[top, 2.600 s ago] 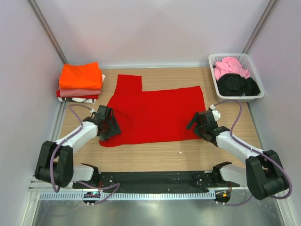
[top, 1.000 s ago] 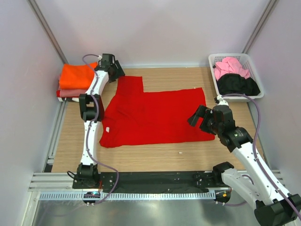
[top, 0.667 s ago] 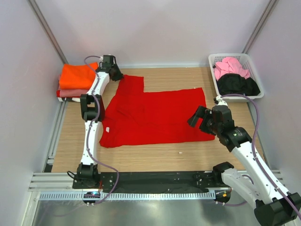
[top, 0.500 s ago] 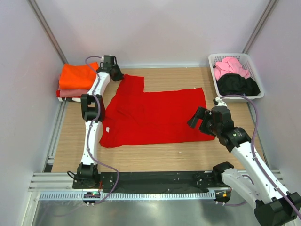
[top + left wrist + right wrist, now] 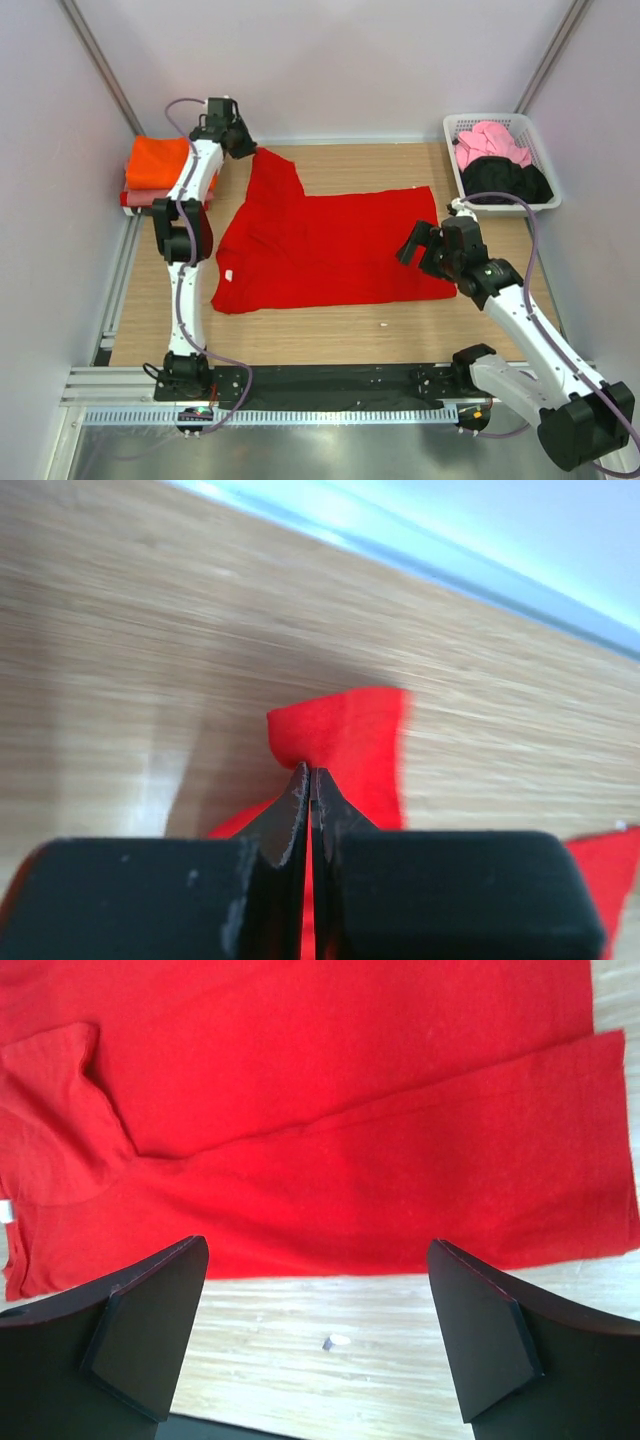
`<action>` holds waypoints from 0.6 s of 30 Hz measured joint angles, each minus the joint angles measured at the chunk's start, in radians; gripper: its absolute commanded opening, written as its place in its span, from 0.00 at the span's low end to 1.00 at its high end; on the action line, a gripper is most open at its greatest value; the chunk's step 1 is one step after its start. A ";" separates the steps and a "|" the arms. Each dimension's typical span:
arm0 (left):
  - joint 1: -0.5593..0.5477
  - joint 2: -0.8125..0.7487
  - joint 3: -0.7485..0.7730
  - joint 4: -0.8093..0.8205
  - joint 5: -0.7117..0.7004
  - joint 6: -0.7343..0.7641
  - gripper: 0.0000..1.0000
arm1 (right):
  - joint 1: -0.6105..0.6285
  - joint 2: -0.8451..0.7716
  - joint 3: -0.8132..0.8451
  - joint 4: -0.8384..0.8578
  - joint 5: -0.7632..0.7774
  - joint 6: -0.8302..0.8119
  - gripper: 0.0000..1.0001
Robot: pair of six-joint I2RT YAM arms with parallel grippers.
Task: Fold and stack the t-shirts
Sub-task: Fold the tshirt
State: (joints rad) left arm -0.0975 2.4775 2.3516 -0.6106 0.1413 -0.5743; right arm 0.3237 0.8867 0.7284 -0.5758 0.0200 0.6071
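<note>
From above, the red shirt [image 5: 330, 245] lies spread mid-counter [image 5: 330, 330]. The left fingers [image 5: 243, 148] reach its far-left sleeve [image 5: 275, 170], and the right fingers [image 5: 414, 246] hover over its right edge. Left wrist: fingers pinched shut on the sleeve's tip. Right wrist: fingers wide apart, holding nothing, above the near hem. This looks like the sleeve fold; next, bring the right fingers to the shirt's far-right corner.
</note>
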 measured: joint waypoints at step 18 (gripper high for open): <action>-0.117 -0.216 -0.014 -0.303 -0.081 0.062 0.00 | -0.027 0.826 0.771 -0.006 0.209 -0.095 0.89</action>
State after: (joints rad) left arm -0.2146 2.2616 2.3371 -0.9138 0.0605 -0.5125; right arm 0.2962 1.7126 1.4990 -0.5823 0.2291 0.5125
